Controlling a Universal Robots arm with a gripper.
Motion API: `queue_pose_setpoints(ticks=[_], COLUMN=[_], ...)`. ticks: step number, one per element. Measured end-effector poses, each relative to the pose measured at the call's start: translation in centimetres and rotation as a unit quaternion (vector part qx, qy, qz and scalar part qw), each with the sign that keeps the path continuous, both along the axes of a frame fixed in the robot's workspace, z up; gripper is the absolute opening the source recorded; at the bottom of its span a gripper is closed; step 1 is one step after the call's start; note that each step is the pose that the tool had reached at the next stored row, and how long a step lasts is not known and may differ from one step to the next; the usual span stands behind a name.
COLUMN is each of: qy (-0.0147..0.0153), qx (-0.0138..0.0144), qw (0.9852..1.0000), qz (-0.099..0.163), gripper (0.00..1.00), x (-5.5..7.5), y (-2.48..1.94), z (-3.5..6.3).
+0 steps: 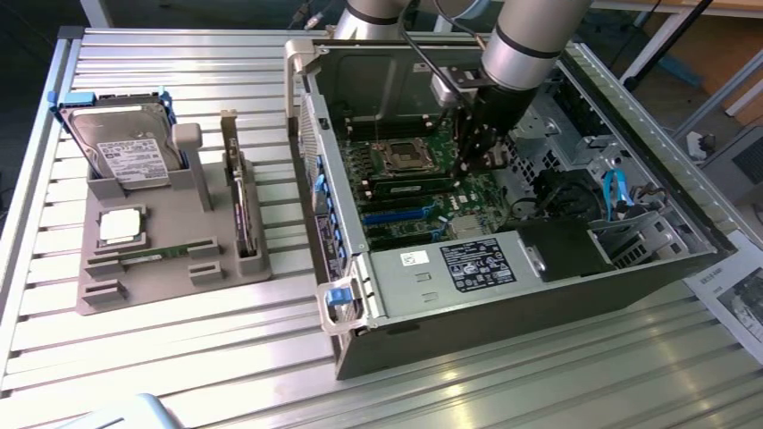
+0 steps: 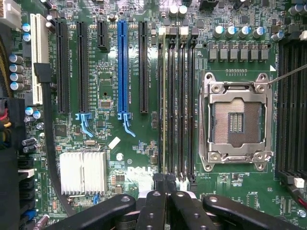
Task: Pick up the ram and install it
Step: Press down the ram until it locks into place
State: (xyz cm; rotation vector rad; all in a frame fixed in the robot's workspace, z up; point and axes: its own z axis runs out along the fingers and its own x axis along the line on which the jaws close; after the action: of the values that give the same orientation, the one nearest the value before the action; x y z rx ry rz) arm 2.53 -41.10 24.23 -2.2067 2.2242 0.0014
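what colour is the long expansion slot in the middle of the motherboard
Blue; the long expansion slot stands out among black ones, best in the wrist view.

A ribbed counter of pale aluminium slats (image 1: pixel 179 357) fills most of the exterior view, its grooves running from 9 o'clock to 3 o'clock and catching bright glare near 6 o'clock. A silver metal frame rail (image 1: pixel 66 67) borders it at 10 o'clock. Beyond the edge at 2 o'clock lies an orange-brown floor (image 1: pixel 703 54), crossed by slanting grey metal legs (image 1: pixel 674 40). At 4 o'clock a printed white paper sheet (image 1: pixel 737 299) rests on the slats
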Motion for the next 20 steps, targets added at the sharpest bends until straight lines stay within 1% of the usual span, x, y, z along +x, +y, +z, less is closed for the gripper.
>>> queue_pose_setpoints(ticks=[2, 6, 8, 11, 15, 20], qy=[0.0000, 0.0000, 0.0000, 0.0000, -0.0002, -0.0008], qx=[0.0000, 0.0000, 0.0000, 0.0000, 0.0000, -0.0001], qw=[1.0000, 1.0000, 1.0000, 1.0000, 1.0000, 1.0000], qz=[0.000, 0.000, 0.000, 0.000, 0.000, 0.000], gripper=[0.10, 0.10, 0.10, 0.10, 0.10, 0.10], x=[0.0, 0.0, -0.2, -1.2, -2.1, -3.5], y=[0.00, 0.00, 0.00, 0.00, 0.00, 0.00], z=[0.19, 0.21, 0.21, 0.21, 0.21, 0.21])
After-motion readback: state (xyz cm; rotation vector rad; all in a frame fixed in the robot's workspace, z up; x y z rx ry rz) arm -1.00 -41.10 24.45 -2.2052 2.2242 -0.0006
